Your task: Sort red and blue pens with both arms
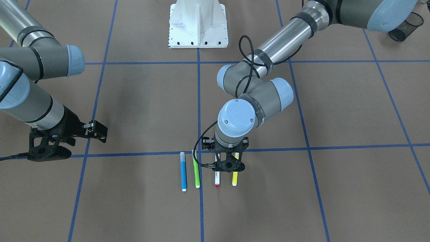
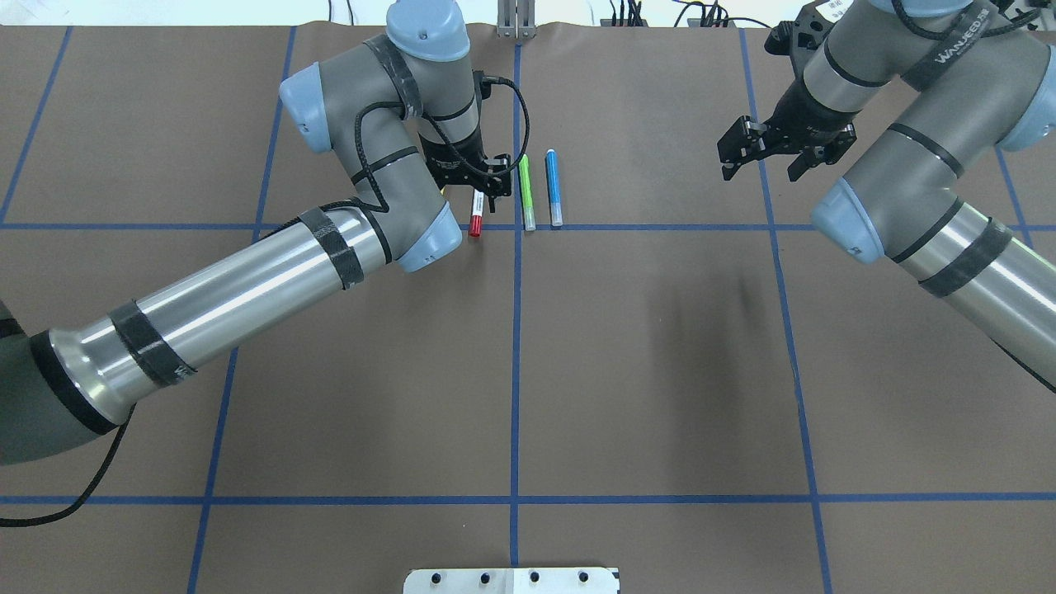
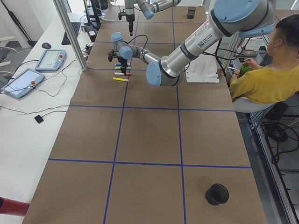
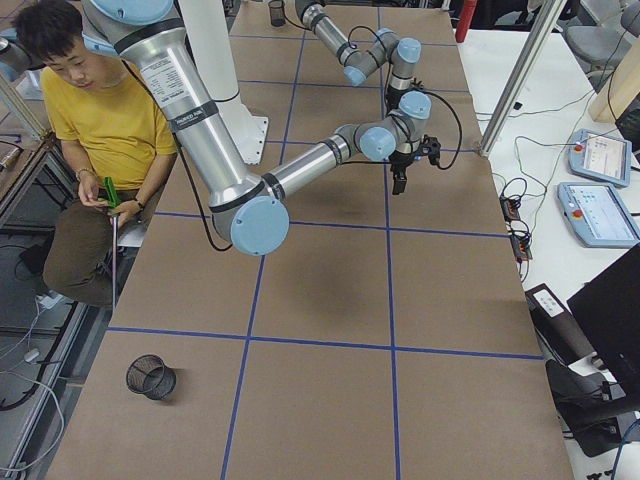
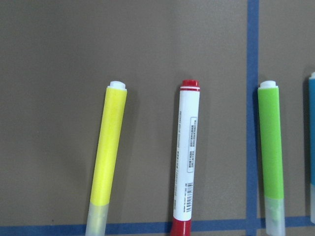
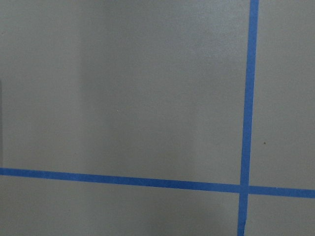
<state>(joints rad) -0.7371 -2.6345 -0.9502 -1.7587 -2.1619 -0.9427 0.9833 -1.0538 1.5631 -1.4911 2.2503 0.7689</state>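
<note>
- I see my black two-finger left gripper (image 2: 472,188) hanging, pointing down, over the row of pens. It is right above the slim white-barrelled red pen (image 5: 188,157) with the red cap and tiny print.
- Its two fingers look spread apart and they grip nothing. The left wrist view shows no fingers at all.
- The red pen lies flat on the brown paper-covered table (image 2: 643,346). Its red cap end points toward the robot and lies over a blue tape line (image 2: 660,226).
- The slim blue-barrelled blue pen (image 2: 553,188) with a clear cap lies flat at the end of the row, on the robot's right side.
- Between those two lies the bright green marker (image 2: 526,194) with a clear cap, just beside the long blue line.
- The yellow marker (image 5: 107,157) with a clear cap lies on the other side of the red pen. From above it is mostly hidden under the gripper.
- The four lie side by side, and none of them touch.
- My black two-finger right gripper (image 2: 763,169) hangs above bare table, well apart from the pens. Its fingers are wide apart and empty.
- A black wire mesh cup (image 1: 404,27) stands near the table's end on the robot's left.
- A person in a yellow shirt (image 4: 110,110) sits beside the table.
</note>
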